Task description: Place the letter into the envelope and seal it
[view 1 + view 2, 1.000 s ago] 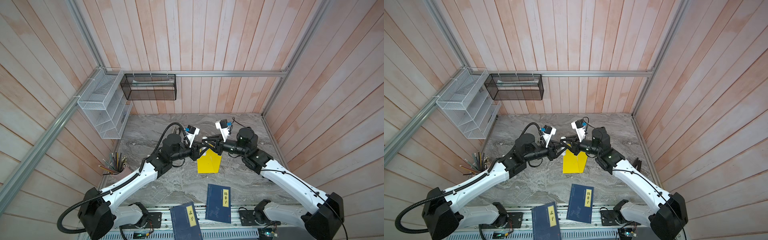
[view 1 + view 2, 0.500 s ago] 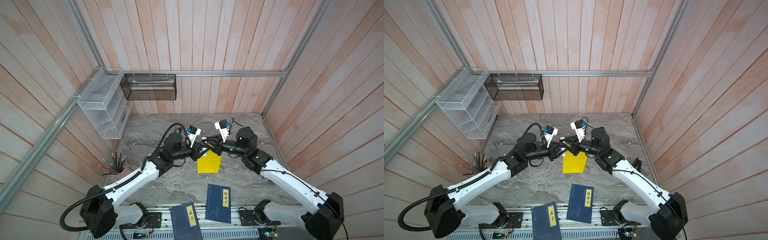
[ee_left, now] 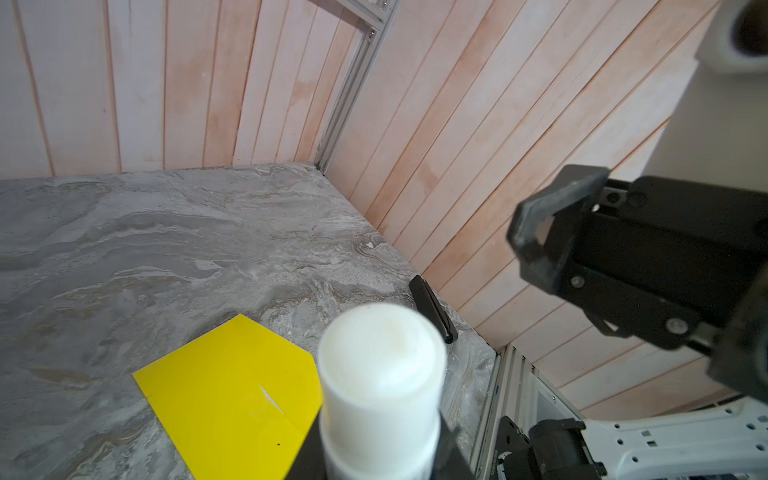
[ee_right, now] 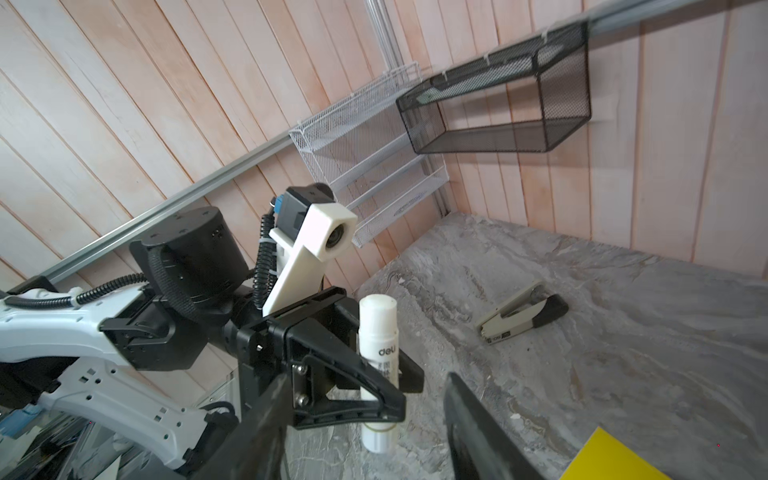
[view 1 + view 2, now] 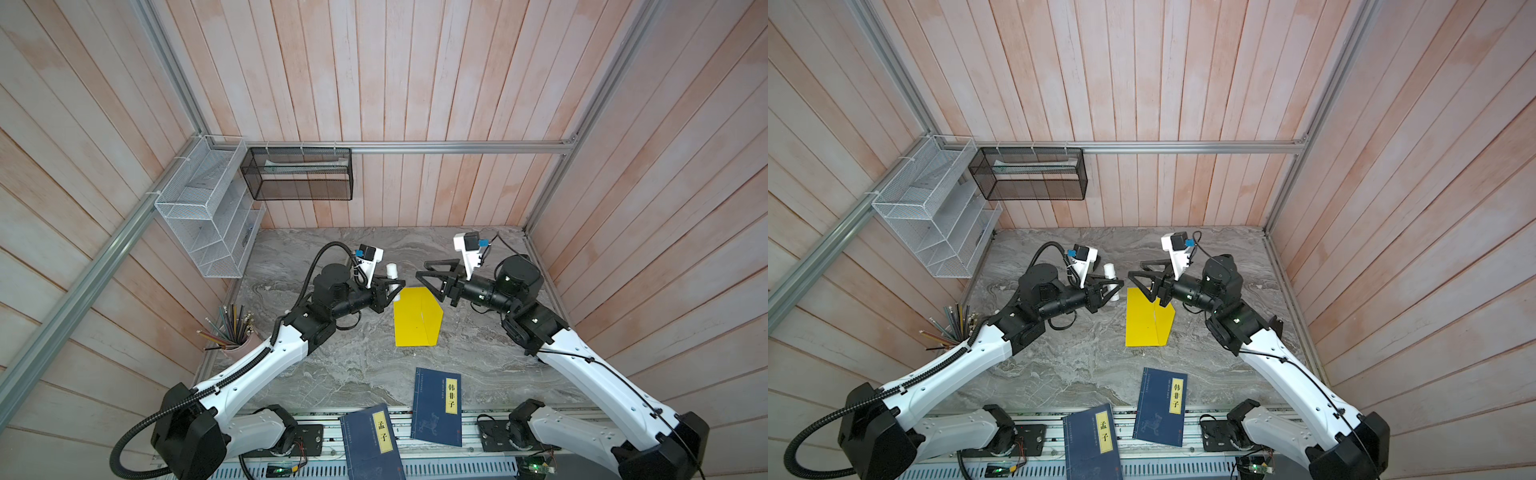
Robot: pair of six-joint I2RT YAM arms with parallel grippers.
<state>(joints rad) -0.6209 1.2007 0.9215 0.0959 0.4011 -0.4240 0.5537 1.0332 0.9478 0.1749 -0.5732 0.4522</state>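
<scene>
The right jaws have just sprung apart and drawn back from the glue stick [image 4: 376, 332], which the left jaws keep clamped around its middle, near the envelope's far corner. A second ago both pairs met on that stick. The envelope [image 5: 415, 320] lies flat on the desk [image 5: 353, 374], its tapered side toward the right arm. The letter is out of sight, probably already inside. Gluing the flap looks next.

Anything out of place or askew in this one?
Yes. One dark blue book and a second book lie tilted and overhang the table's front edge onto the metal rail. The envelope lies flat.
</scene>
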